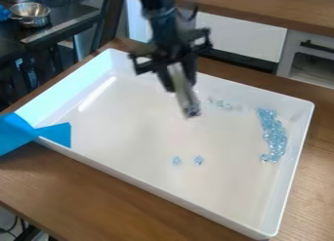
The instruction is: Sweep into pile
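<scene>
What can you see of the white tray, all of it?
The white tray is rectangular, with low walls and rounded corners, and looks like glossy plastic. It lies flat, open side up, on the wooden table. Blue tape covers its left corner. Pale-blue beads lie inside, most in a band by the right wall. A pale tool hangs over it; contact is unclear.

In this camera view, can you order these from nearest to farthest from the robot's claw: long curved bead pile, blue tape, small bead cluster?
From the claw outward:
1. Small bead cluster, just right of it.
2. Long curved bead pile, near the tray's right side.
3. Blue tape, at the tray's left corner.
</scene>
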### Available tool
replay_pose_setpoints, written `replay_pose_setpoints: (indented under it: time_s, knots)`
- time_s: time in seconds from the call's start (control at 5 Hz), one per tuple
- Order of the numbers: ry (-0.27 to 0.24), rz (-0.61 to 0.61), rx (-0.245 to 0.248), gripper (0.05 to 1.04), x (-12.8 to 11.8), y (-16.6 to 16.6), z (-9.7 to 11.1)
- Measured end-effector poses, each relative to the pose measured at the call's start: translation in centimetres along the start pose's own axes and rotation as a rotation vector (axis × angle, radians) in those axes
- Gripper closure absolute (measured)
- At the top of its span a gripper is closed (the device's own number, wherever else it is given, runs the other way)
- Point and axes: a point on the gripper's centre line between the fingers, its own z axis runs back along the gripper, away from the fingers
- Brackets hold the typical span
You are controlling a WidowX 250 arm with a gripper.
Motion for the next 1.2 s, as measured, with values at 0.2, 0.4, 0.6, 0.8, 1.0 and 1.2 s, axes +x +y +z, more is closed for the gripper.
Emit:
replay_pose_setpoints:
  time_s: [0.2, 0.4, 0.6, 0.8, 1.0, 1.2]
  knots:
    - [-0.035, 0.034, 0.072, 0.707, 0.2, 3.7, -1.8]
    - [-0.092, 0.088, 0.105, 0.707, 0.9, 5.4, -2.7]
    - [-0.102, 0.087, 0.142, 0.707, 0.8, 6.4, -3.5]
    - [-0.078, 0.091, 0.176, 0.707, 0.6, 7.0, -4.5]
    - [-0.059, 0.072, 0.193, 0.707, -0.3, 6.5, -5.4]
    - [-0.041, 0.054, 0.208, 0.707, -1.4, 5.7, -6.4]
